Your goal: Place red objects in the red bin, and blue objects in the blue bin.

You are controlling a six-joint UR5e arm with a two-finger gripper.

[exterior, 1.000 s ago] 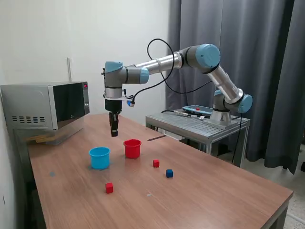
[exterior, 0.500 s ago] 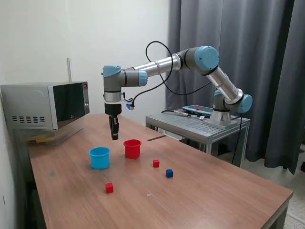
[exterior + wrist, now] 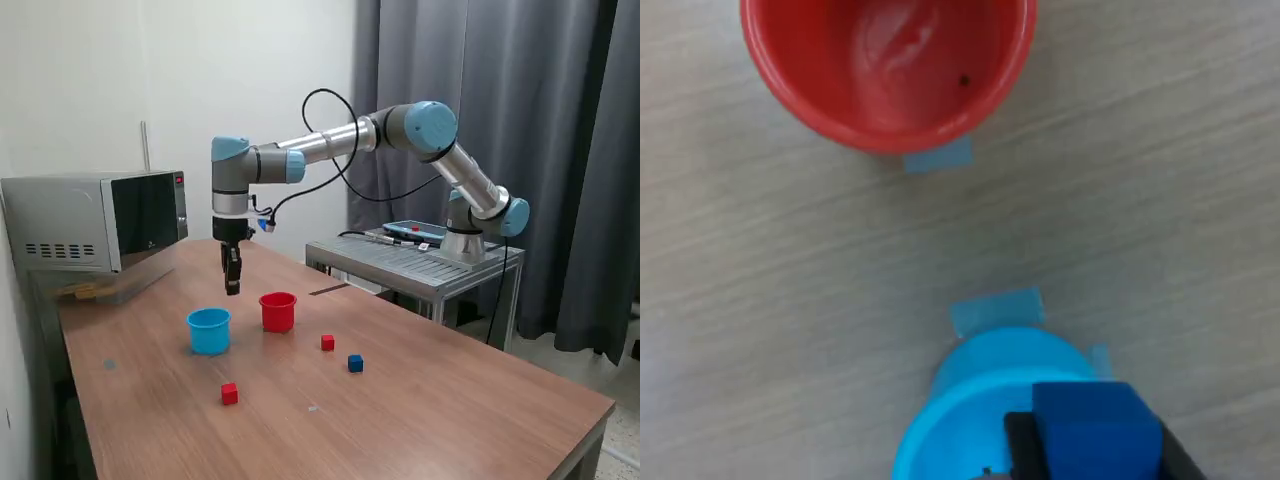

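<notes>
Exterior view sits off past a corner of the table (image 3: 420, 400), fairly far back, looking slightly down over the whole arm and tabletop. Wrist view points straight down, close up. Both catch the red cup (image 3: 278, 311) (image 3: 888, 70) and light blue cup (image 3: 209, 330) (image 3: 980, 400).

Looks like a robot lab or test room, not a home. Has a big silver and light blue robot arm (image 3: 400, 125) bolted onto a grey metal stand (image 3: 415, 262), right beside a long brown wooden table (image 3: 420, 410). Has a plain white wall (image 3: 120, 80) and long dark grey curtains (image 3: 540, 120) behind. Also holds a silver microwave oven (image 3: 95, 220) on the table's far corner.
</notes>
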